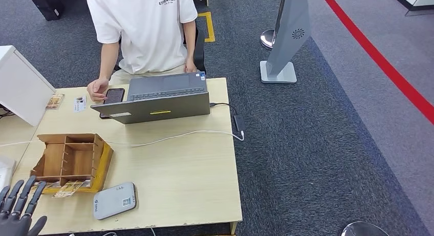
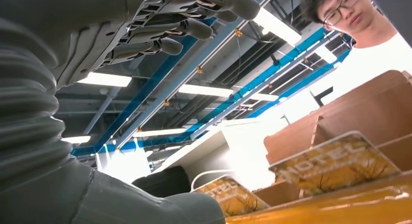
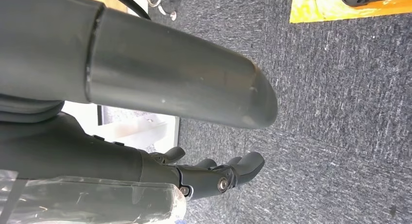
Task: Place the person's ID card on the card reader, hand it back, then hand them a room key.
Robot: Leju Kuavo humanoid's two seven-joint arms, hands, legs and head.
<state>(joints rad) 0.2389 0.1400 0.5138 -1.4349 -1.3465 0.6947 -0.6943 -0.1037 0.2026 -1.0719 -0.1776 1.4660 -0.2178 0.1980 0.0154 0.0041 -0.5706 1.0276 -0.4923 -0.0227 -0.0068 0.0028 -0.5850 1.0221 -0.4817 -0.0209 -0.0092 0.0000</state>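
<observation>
The grey card reader (image 1: 114,200) lies flat near the table's front edge. Left of it stands a wooden card box (image 1: 71,158) with patterned room key cards (image 1: 69,188) at its front. My left hand (image 1: 18,211) hovers at the table's front left corner, fingers spread, holding nothing. In the left wrist view its fingers (image 2: 184,20) reach out above the key cards (image 2: 335,163) in the box (image 2: 350,107). A small white card (image 1: 79,104) lies at the far left, beside the person's hand (image 1: 97,88). My right hand (image 3: 214,178) hangs over the carpet, empty, fingers loosely extended.
A person in a white T-shirt (image 1: 140,28) sits behind an open laptop (image 1: 156,100), one hand by a phone (image 1: 113,95). A white cable (image 1: 169,137) crosses the table. A white box (image 1: 18,85) stands at the far left with another card (image 1: 53,101) next to it.
</observation>
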